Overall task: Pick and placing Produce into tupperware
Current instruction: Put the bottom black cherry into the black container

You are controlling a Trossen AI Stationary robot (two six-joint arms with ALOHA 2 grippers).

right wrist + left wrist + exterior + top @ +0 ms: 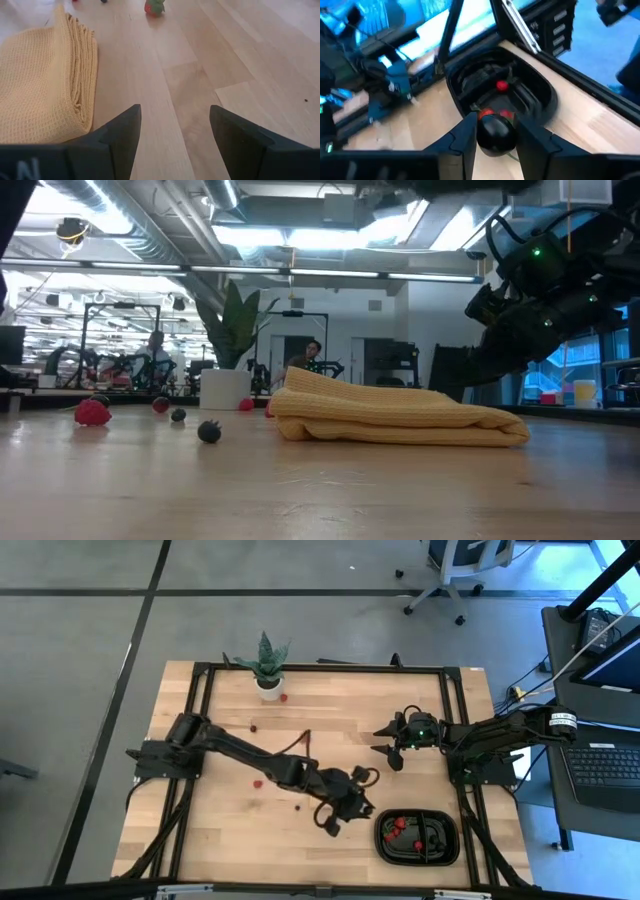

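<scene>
1. The left end effector (345, 812) hangs over the surface (220, 830), just beside the black tray (417, 837).
2. Red berries (399, 825) lie in the tray.
3. The right end effector (388, 743) hovers mid-surface.
4. A potted plant (266, 668) stands at the far edge.

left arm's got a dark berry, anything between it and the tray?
Nothing visible. The left gripper is shut on a dark berry just short of the tray, with only bare wood between them. Red berries already lie in the tray, leaving room. The right gripper hangs open farther back.
</scene>
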